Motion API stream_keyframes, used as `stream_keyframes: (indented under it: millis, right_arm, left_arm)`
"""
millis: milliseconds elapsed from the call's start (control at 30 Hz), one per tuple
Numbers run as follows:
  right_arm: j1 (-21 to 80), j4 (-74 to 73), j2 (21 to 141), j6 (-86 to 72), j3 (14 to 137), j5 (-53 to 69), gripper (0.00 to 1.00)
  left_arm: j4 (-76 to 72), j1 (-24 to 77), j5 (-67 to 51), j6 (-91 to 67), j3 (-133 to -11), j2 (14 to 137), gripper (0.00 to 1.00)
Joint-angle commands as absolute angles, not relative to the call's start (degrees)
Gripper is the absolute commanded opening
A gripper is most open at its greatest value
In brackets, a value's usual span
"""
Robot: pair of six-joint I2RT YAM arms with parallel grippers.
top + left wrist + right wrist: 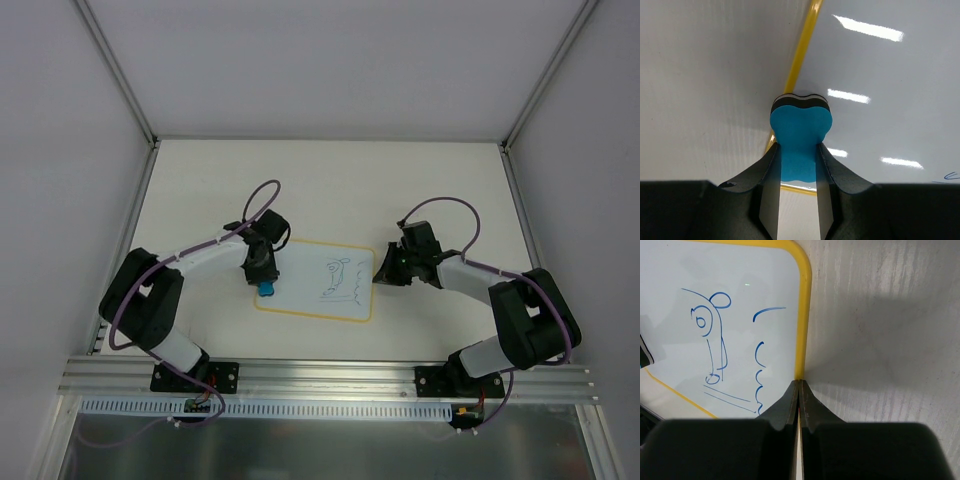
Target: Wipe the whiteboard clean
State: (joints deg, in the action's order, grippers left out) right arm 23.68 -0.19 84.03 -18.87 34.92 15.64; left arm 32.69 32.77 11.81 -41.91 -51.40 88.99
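Progress on the erasure was judged nil or near it. The blue marker doodle [710, 335] stood whole on the right half of the whiteboard [315, 280], with no smear or wiped gap visible. The board lay flat at the middle of the worktop [330, 190], between the two arms.

The left tool [799, 150] was clamped on the eraser [801, 125], which sat at the board's left edge over the border, well apart from the drawing. All of the wiping was yet to be done.

The right tool [798, 386] had its fingers together at the board's right border. Whether they nipped that edge or merely pressed beside it could not be settled from the wrist view.

Materials:
- **Board:** glossy white, throwing back lamp glare, with rounded corners and a thin yellow rim.
- **Eraser:** a blue lobed foam block with a dark felt layer on its far face.
- **Worktop:** matt, off-white, faintly grained.
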Motion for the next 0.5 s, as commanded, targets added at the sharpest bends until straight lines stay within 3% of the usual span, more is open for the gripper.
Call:
stream_keyframes:
  millis: [0, 467]
  right_arm:
    - [23.6, -4.6, 85.3, -17.3, 33.1, 11.5, 0.00]
    - [23.6, -4.5, 85.0, -17.6, 33.1, 11.4, 0.00]
  left_arm:
    - [39.5, 34.2, 16.4, -39.9, -51.6, 94.4, 0.00]
    - [39.6, 59.2, 2.9, -40.5, -80.2, 115.9, 0.00]
